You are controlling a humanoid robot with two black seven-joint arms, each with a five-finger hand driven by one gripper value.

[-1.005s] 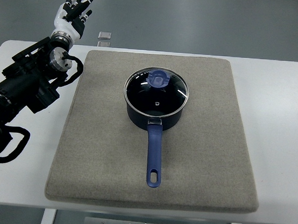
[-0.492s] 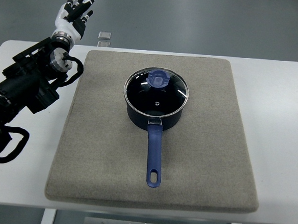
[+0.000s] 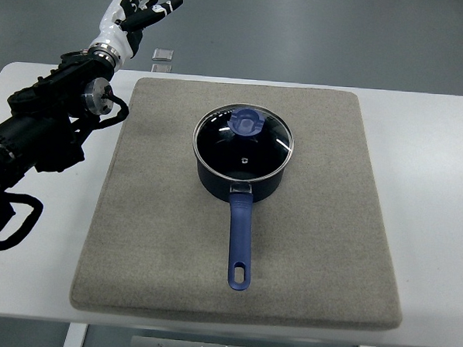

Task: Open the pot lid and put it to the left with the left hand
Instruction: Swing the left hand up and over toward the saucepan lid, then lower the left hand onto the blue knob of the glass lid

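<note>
Left arm: I am reaching my black left arm (image 3: 47, 129) in from the left edge, slanting it up over the far-left corner of the desk (image 3: 434, 161).
Left hand: I am holding my left hand (image 3: 135, 9) raised beyond the desk's far edge, well to the far left of the pot (image 3: 239, 170).
Fingers: I am keeping my fingers (image 3: 169, 4) spread apart and gripping nothing, their tips pointing toward the upper right.
Pot: it is sitting on the grey mat (image 3: 321, 248), slightly on the far side of the mat's middle, with its blue handle (image 3: 240, 240) pointing toward the near edge.
Lid: the glass lid (image 3: 242, 141) is resting closed on the pot, its blue knob (image 3: 247, 122) sitting toward the far rim.
Lid and fingers: the lid is lying well apart from my fingers, untouched.
Small object: a small silvery object (image 3: 162, 56) is lying near my hand, beyond the mat's far-left corner.
</note>
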